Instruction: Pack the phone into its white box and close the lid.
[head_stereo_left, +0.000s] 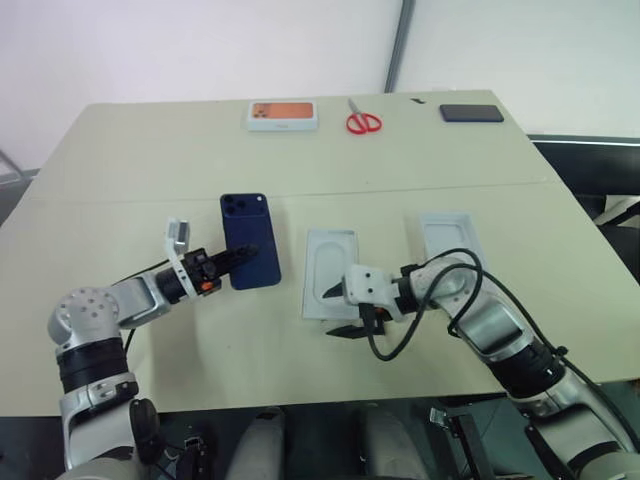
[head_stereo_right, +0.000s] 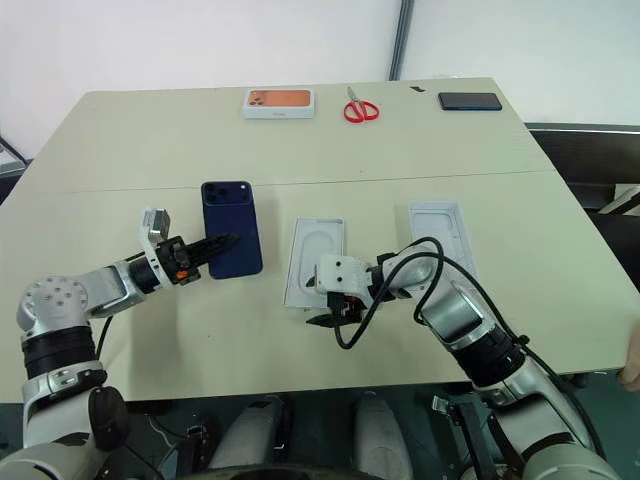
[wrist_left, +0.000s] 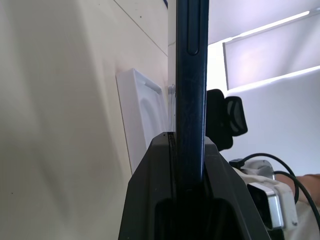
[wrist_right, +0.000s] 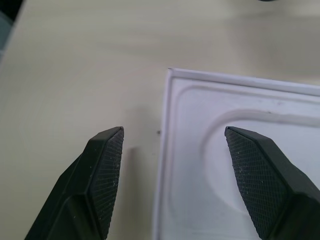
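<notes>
No readable text, labels, brand names, numbers or signs appear on any item on the surface.

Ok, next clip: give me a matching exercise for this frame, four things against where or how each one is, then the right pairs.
Things:
1. phone
2. scissors
3. right pincer
4. flat white insert

Place or state:
A. at the table's far edge, red handles
B. open, one finger on each side of the insert's edge
C. clamped by one long side in the left pincer
D. lying flat on the table between the two arms

Pairs: 1-C, 2-A, 3-B, 4-D
</notes>
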